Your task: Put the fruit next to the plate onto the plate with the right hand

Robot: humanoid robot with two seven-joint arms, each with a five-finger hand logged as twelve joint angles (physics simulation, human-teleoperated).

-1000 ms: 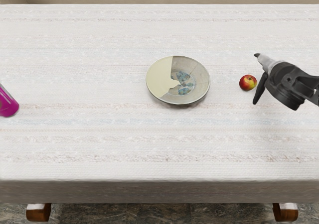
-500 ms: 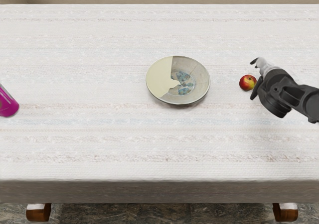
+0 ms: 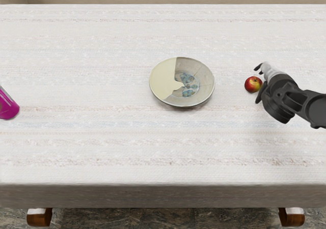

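Spanning the view, the worktop (image 3: 102,152) carries a plate (image 3: 163,81) at its middle. From the right edge comes the right robot hand (image 3: 274,89), released, its fingers (image 3: 259,95) spread and holding nothing. The apple (image 3: 252,84) sits on the worktop just left of that hand, between it and the plate, apart from the plate. Being round, it offers no long axis. No writing shows.

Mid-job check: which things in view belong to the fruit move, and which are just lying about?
Part of the job: apple; plate; right hand, close beside the apple.
Just lying about: pink object, cut off by the picture's left edge, on the table.
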